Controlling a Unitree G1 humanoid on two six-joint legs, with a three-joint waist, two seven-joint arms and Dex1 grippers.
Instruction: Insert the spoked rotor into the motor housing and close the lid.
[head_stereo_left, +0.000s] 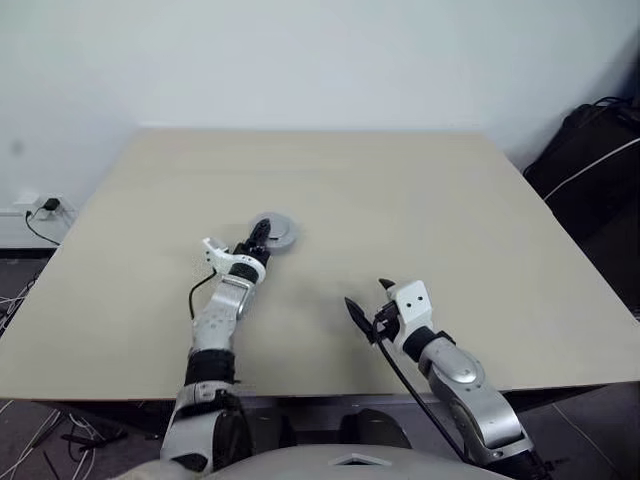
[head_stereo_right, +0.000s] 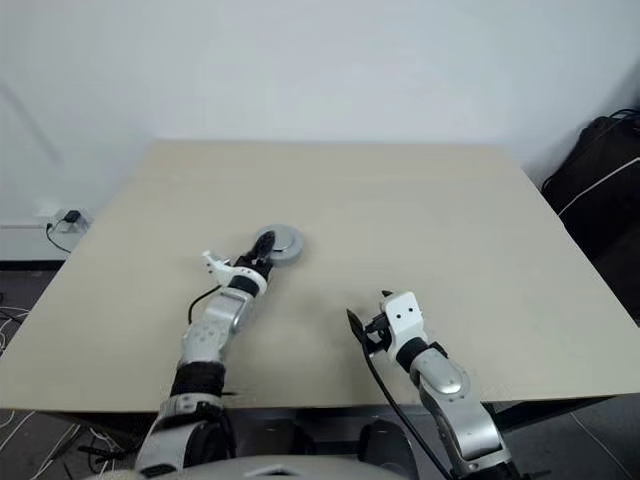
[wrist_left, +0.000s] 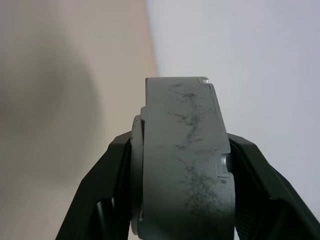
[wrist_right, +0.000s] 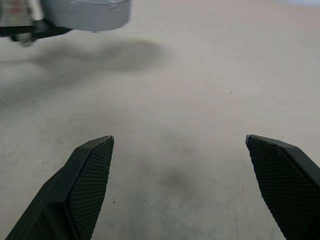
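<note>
A thick round grey metal part (head_stereo_left: 274, 231) sits between the fingers of my left gripper (head_stereo_left: 258, 238), which is shut on it left of the table's middle. In the left wrist view the part (wrist_left: 185, 165) stands edge-on, clamped by both black fingers (wrist_left: 107, 185). Its smooth grey face looks like the lid; I cannot tell the lid from the motor housing. The spoked rotor is hidden. The right wrist view has the part (wrist_right: 92, 12) at its edge, with a shadow on the table beside it. My right gripper (head_stereo_left: 367, 297) hangs open over bare table near the front edge, nothing between its fingers (wrist_right: 92, 170).
The beige table (head_stereo_left: 420, 200) stands against a white wall. A black bag (head_stereo_left: 590, 150) lies on the floor off the table's right side. A wall socket with a cable (head_stereo_left: 45, 208) is low on the left.
</note>
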